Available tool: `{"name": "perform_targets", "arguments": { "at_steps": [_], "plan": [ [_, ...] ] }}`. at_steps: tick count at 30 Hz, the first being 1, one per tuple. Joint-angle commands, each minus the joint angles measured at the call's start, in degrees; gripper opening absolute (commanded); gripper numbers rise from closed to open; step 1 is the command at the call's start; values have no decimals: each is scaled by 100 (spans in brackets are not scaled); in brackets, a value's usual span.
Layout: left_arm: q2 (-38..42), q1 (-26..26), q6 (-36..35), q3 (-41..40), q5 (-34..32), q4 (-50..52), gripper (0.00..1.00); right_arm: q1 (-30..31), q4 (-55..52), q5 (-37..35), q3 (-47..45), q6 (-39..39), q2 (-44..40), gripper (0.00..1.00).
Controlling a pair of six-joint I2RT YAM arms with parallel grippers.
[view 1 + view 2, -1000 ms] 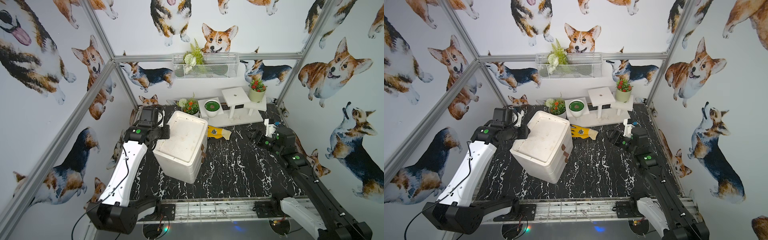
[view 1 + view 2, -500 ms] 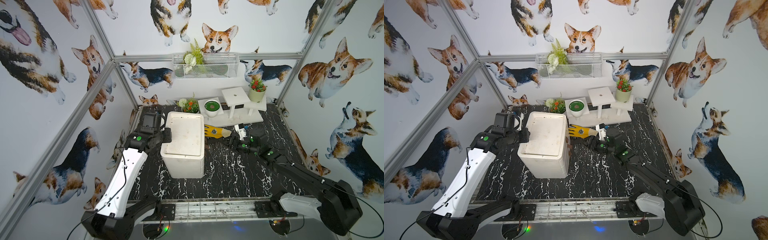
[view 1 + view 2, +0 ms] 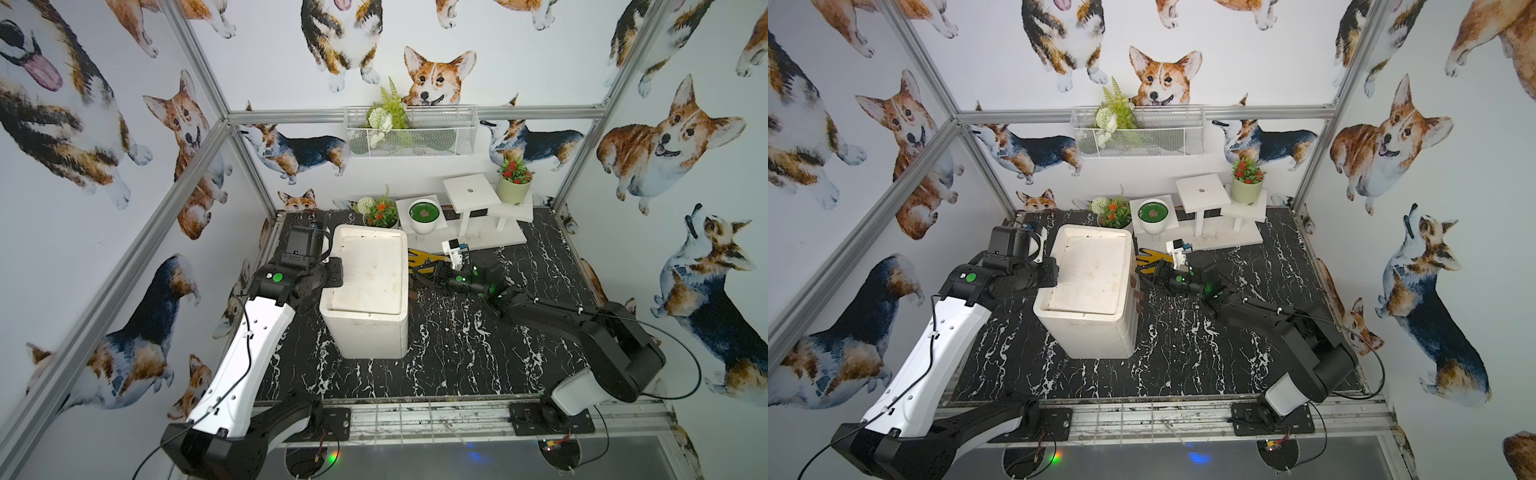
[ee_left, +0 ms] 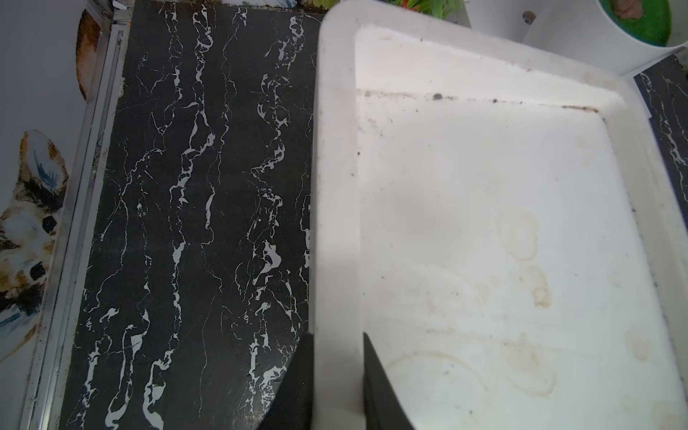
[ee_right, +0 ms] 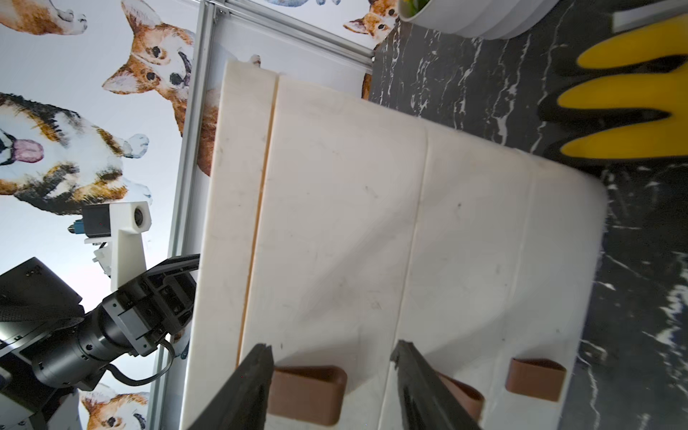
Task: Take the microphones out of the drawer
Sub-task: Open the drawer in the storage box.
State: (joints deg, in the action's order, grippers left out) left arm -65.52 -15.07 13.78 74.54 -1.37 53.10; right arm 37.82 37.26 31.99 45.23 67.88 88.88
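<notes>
The white drawer unit (image 3: 365, 286) (image 3: 1088, 278) stands mid-table with its drawer fronts (image 5: 353, 223) facing right, all shut. The microphone is hidden. My left gripper (image 3: 334, 272) (image 4: 337, 335) is shut on the raised rim (image 4: 335, 223) of the unit's top, at its left side. My right gripper (image 3: 419, 276) (image 5: 331, 348) is open at the drawer fronts. Its jaws straddle the brown loop handle (image 5: 309, 387) of the top drawer, one finger against the handle's side. Two more brown handles (image 5: 536, 378) sit on the lower drawers.
A yellow and black glove (image 3: 422, 259) (image 5: 629, 96) lies on the black marble table just behind my right gripper. Plant pots (image 3: 424, 214) and white stands (image 3: 469, 195) line the back. A wire basket (image 3: 411, 133) hangs on the back wall.
The drawer unit has turned from a slant to square, its fronts now facing right. My right arm swung in from the right side to the top drawer's handle, and its jaws narrowed.
</notes>
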Motion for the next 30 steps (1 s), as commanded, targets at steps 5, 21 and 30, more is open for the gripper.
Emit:
{"name": "perform_targets", "arguments": {
  "at_steps": [5,21,30],
  "plan": [
    [-5,-13,47,170,269,128,21,150,1101,149,-29,447,288,58],
    [-113,-23,81,257,251,113,22,234,1461,44,-508,756,-12,55],
    [-75,-32,94,238,197,121,23,362,2426,27,-515,1259,579,52]
  ]
}}
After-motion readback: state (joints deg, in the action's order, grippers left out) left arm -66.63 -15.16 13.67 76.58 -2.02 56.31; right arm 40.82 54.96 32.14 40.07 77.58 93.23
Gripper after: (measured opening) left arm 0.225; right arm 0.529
